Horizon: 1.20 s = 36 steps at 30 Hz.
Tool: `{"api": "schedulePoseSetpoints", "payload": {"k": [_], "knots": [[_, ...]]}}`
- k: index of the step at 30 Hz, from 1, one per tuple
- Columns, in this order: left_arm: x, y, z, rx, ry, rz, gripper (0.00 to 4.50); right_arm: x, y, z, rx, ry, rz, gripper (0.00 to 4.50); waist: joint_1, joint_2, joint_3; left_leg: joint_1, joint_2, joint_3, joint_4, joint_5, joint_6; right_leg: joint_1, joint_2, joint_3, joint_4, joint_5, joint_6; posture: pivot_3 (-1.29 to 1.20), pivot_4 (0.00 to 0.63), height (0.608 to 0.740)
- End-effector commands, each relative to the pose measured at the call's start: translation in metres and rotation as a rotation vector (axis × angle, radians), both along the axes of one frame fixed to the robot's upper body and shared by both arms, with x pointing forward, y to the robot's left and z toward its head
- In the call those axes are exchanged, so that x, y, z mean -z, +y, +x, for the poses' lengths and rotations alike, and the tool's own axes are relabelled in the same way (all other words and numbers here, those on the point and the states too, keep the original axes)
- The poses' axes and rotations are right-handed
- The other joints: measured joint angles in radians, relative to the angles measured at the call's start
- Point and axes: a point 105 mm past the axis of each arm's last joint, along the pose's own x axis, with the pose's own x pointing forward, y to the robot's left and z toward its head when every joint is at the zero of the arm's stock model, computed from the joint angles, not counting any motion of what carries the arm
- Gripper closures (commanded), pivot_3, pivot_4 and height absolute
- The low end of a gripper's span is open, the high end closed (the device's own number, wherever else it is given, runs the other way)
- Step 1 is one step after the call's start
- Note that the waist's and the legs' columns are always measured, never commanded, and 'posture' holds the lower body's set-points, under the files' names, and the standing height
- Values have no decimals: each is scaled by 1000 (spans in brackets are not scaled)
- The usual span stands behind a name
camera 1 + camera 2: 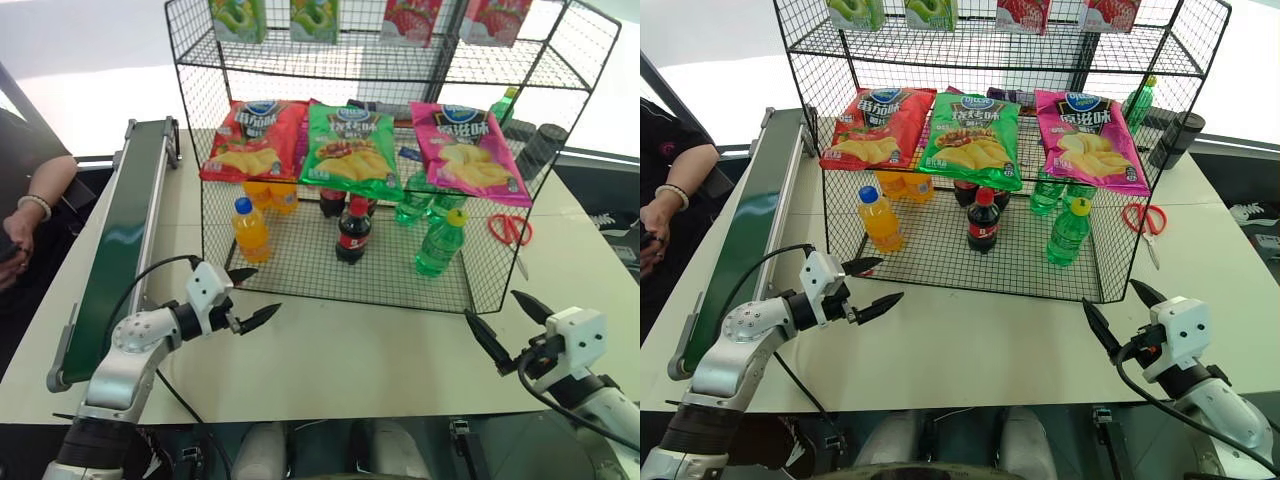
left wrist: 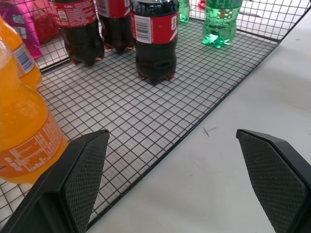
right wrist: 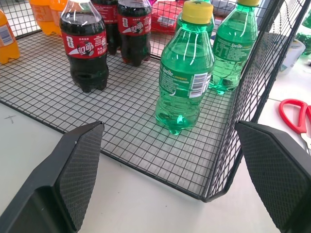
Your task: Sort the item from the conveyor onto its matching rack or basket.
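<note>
On the rack's bottom tier (image 1: 300,270) the green bottle (image 1: 441,243) stands upright at the right front, yellow cap up, with more green bottles just behind it. A cola bottle (image 1: 353,230) stands at the middle front and an orange one (image 1: 250,230) at the left front, each ahead of its own kind, so the drinks look grouped by flavour and the green bottle seems to sit where it belongs. Chip bags (image 1: 352,148) lean along the tier above.

The conveyor (image 1: 125,230) runs down the left side of the tabletop (image 1: 360,350), well apart from the green bottle, and its belt carries nothing that can be seen.

Both arms hover low over the tabletop in front of the rack. The left gripper (image 1: 252,294) is spread wide and empty, pointing toward the orange bottle. The right gripper (image 1: 508,320) is likewise wide and empty, facing the green bottle from just outside the rack's front edge. Judging by this, the sort looks done and the arms clear.
</note>
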Motion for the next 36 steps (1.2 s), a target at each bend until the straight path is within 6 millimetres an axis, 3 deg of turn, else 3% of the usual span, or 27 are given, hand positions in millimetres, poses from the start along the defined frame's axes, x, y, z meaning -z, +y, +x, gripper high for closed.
{"api": "schedulePoseSetpoints", "payload": {"k": [1,36], "knots": [[-12,2,1,1,-44,-5,0,-15,1,0,-13,-48,-21,19,0,0,0,0,0,0,0,0,0,0,0,0,0,0,0,0,150,730],[-13,-3,5,-31,-59,-13,0,-11,4,12,-43,-53,-20,19,0,0,0,0,0,0,0,0,0,0,1,0,0,0,0,0,150,730]]}}
